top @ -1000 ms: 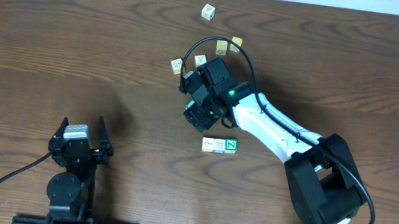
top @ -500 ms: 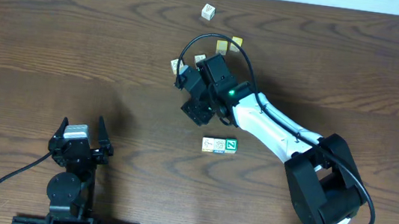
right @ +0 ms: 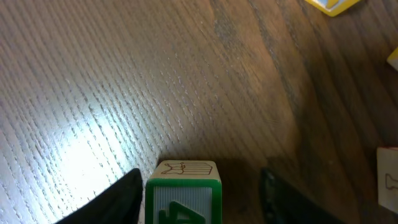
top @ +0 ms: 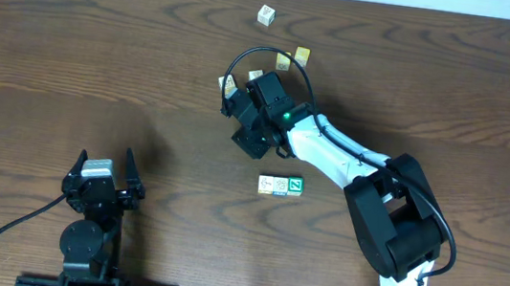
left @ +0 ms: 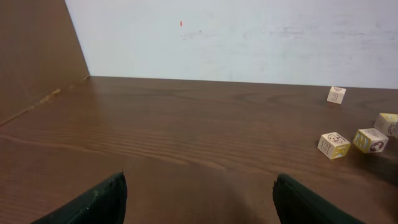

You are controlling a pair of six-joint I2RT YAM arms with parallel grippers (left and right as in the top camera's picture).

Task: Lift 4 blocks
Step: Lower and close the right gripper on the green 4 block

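A dark, wood-grained table (top: 75, 36) is seen, backed by a plain white wall (left: 249, 37). The right fingers (right: 118, 199) are held partly apart around a green block (right: 186, 186), with a gap left on one side. Nearby, an N block (top: 294, 186) is set touching a pale block (top: 270, 184). The left fingers (left: 99, 202) are spread wide above bare table.

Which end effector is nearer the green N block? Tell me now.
Right. In the overhead view, the right end effector hangs just up and left of the green N block. The left end effector sits far off to the block's left.
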